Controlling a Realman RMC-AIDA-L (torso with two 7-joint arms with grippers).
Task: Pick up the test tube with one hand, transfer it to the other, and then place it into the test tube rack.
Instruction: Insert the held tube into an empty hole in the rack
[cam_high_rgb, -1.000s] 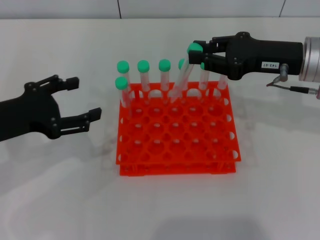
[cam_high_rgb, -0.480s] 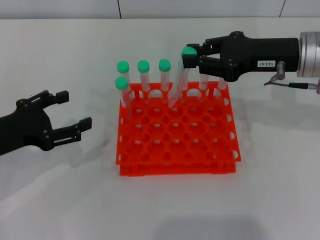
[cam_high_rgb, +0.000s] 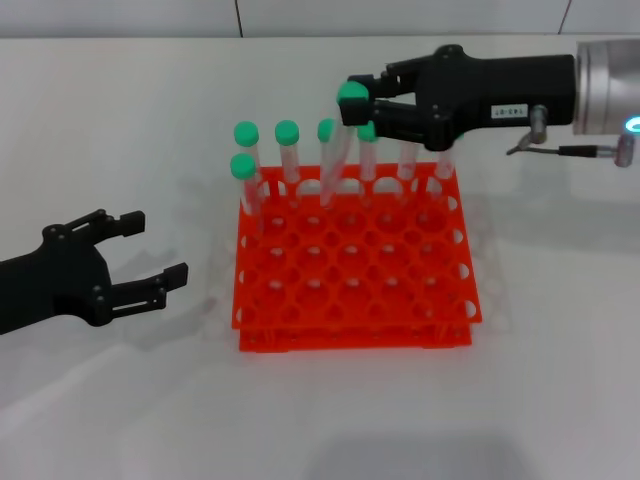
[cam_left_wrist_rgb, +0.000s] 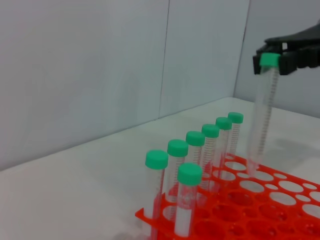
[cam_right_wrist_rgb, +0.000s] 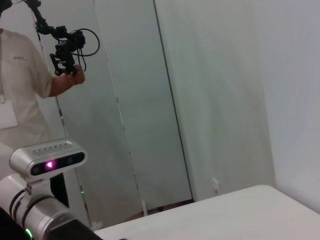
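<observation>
My right gripper (cam_high_rgb: 358, 104) is shut on the green cap of a clear test tube (cam_high_rgb: 335, 160) and holds it tilted over the back rows of the orange-red rack (cam_high_rgb: 355, 300). The tube's lower end hangs just at the rack's top holes. The left wrist view shows the same held tube (cam_left_wrist_rgb: 262, 110), that right gripper (cam_left_wrist_rgb: 280, 57) and the rack (cam_left_wrist_rgb: 260, 210). Several other green-capped tubes (cam_high_rgb: 288, 150) stand in the rack's back rows. My left gripper (cam_high_rgb: 153, 248) is open and empty, low over the table to the left of the rack.
The white table (cam_high_rgb: 150, 400) spreads around the rack, with a wall seam behind. The right wrist view shows wall panels, a person (cam_right_wrist_rgb: 25, 85) holding a device, and a robot head (cam_right_wrist_rgb: 45, 160).
My right gripper has carried the tube leftward along the rack's back rows. My left gripper has drawn back, away from the rack and nearer the front of the table.
</observation>
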